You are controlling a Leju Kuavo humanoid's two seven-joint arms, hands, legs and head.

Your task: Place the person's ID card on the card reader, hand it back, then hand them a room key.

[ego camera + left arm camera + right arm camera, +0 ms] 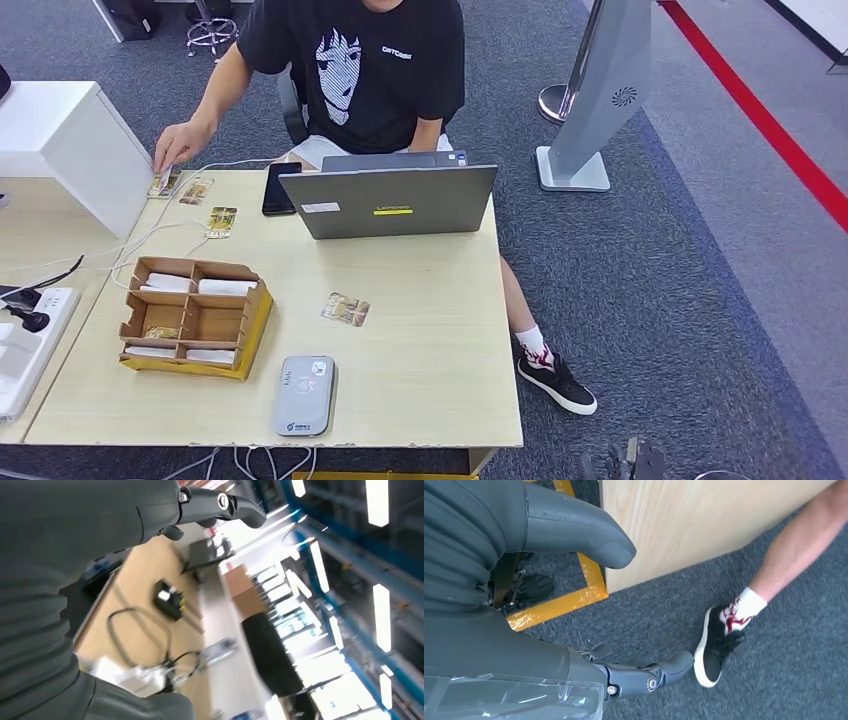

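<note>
1. A person [360, 70] in a black printed T-shirt is sitting at the far side of the bench [440, 340], reaching one hand [180, 142] out to the far left corner, fingertips touching a card [165, 183] lying there.
2. Two more cards [197, 190] [221, 221] are lying just beside that one, along a white cable, near a white box [75, 140] standing at the left.
3. A lone card [345, 309] is lying flat mid-bench, between the laptop [390, 198] and the card reader [305, 395]; cannot tell whether it is the ID card.
4. The grey card reader is sitting at the near edge, nothing lying on it.
5. A cardboard tray [195, 316] with compartments is standing left of the reader, white items and one card-like item lying in its slots.
6. A dark phone [279, 188] is lying beside the laptop's left end.
7. The right hand [644, 677] is hanging low beside the bench's near right corner, over grey carpet, fingers loosely extended and holding nothing; its dark fingertips are showing at the bottom edge of the head view [628, 462].
8. The person's sneaker [716, 647] is resting on the carpet near that hand.
9. The left hand [215, 505] is appearing sharp against a blurred background in its wrist view, fingers stretched out, nothing in it, well apart from the cards.
</note>
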